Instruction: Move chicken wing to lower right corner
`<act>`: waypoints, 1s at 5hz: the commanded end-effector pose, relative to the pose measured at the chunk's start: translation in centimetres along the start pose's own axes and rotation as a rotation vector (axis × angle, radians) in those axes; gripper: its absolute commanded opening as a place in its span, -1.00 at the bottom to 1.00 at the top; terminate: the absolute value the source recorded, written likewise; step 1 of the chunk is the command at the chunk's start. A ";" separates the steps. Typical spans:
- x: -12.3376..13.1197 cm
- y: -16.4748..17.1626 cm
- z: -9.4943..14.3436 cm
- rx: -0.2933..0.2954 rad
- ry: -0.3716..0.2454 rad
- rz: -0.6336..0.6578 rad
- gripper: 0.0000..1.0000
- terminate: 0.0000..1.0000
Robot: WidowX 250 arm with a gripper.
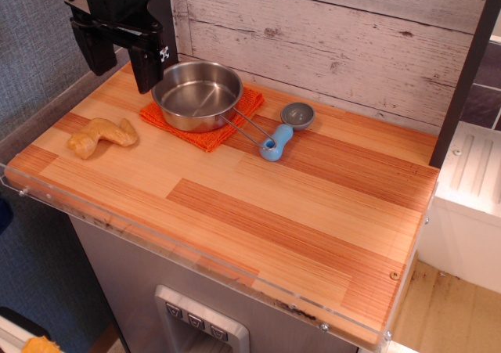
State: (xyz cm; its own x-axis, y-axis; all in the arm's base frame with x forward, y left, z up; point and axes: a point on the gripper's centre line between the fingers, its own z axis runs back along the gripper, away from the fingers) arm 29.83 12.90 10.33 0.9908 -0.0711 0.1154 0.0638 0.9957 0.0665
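Observation:
The chicken wing [102, 136] is a tan-golden lumpy bent piece lying on the left side of the striped wooden countertop [258, 212], near its left edge. My gripper [123, 73] is black and hangs above the back left of the counter, behind and above the wing and left of the steel pot. Its two fingers [146, 67] stand apart with nothing between them, so it is open and empty. The lower right corner [383, 306] of the countertop has a clear acrylic rim and a small screw [394, 275].
A steel pot [197, 95] with wire handles sits on an orange cloth [205, 118] at the back. A blue-handled grey scoop [286, 127] lies right of it. A whitewashed plank wall [329, 40] stands behind. A dark post [466, 71] rises at the right edge.

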 end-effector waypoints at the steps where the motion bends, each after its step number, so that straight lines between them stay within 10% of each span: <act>1: 0.0 0.0 0.0 0.000 0.000 0.000 1.00 -1.00; 5: -6.8 6.3 -3.0 0.024 0.026 0.019 1.00 -1.00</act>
State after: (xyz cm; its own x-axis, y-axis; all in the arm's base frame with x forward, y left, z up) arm 23.59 19.61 5.94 0.9966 -0.0390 0.0719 0.0344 0.9973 0.0644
